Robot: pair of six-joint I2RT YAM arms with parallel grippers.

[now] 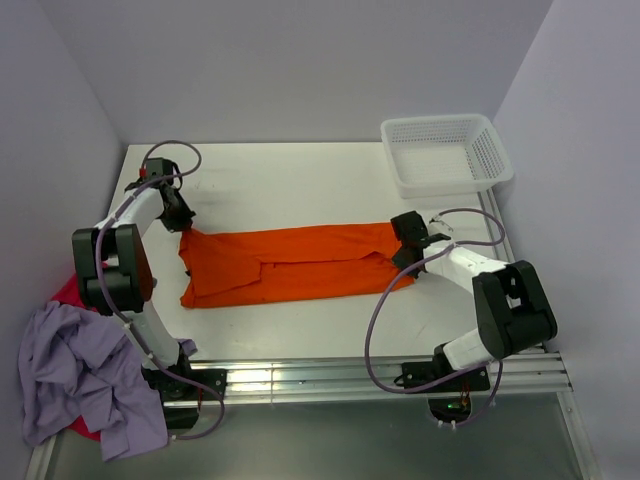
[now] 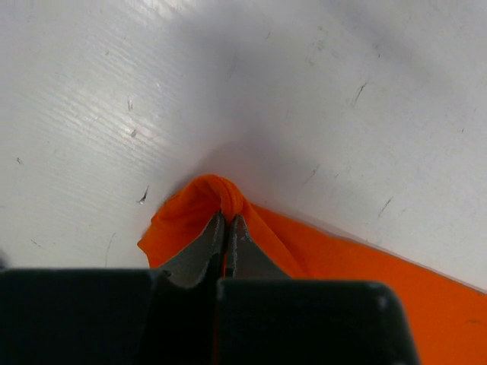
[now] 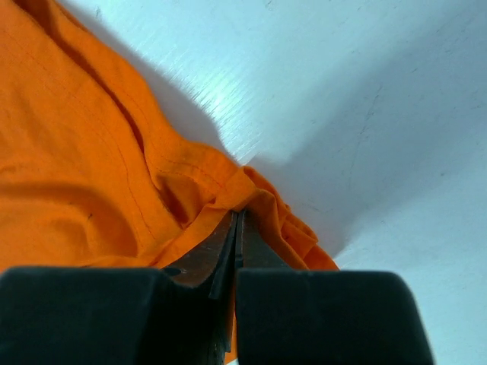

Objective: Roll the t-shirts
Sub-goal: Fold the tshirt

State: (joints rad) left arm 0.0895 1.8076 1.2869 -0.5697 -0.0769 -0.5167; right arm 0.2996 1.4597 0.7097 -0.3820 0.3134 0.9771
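Observation:
An orange t-shirt (image 1: 290, 263) lies folded into a long band across the middle of the table. My left gripper (image 1: 182, 222) is shut on the band's far left corner, and that pinched cloth (image 2: 221, 194) bunches over the tips of the left gripper (image 2: 228, 220). At the band's right end my right gripper (image 1: 405, 247) is shut on the hem. In the right wrist view the orange t-shirt (image 3: 91, 175) fills the left side and folds over the tips of the right gripper (image 3: 237, 217). A lavender t-shirt (image 1: 75, 375) lies crumpled over a red t-shirt (image 1: 68, 292) at the near left.
A white perforated basket (image 1: 445, 152) stands at the far right corner of the white table (image 1: 290, 180). Walls close in on the left, back and right. The right arm's cable (image 1: 375, 330) loops over the table's near right part.

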